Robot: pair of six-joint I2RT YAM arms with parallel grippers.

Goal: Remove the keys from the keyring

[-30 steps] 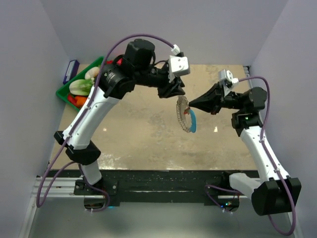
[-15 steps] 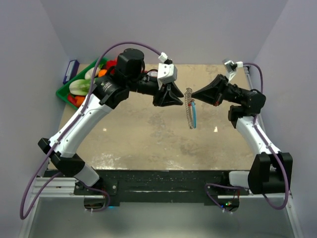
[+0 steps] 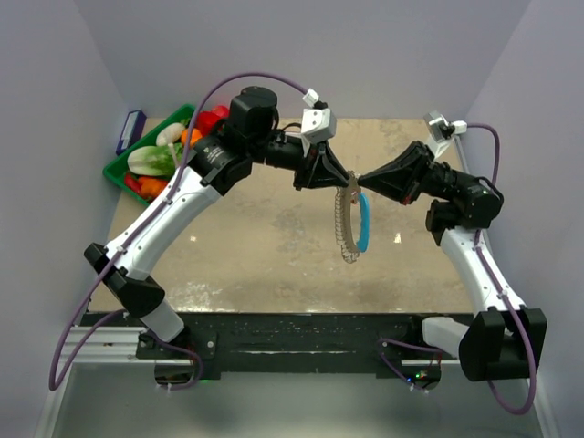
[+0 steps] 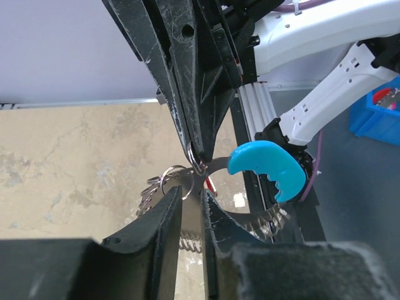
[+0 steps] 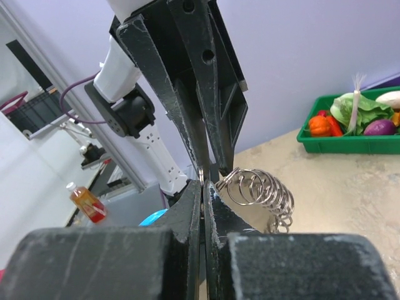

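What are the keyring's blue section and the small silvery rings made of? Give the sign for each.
Blue section of the keyring: looks like moulded plastic, matte and opaque, evenly coloured with rounded ridges.
Small rings: probably steel wire, polished; silvery with bright glints.

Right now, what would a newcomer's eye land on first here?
The keyring hangs in mid-air over the middle of the table, with its bright blue section on the right and a fringe of silvery rings on the left. The left pincer and right pincer meet tip to tip at its top, the right one pinched on it, the left still closing. A green tray of colourful vegetables sits at the far left corner.
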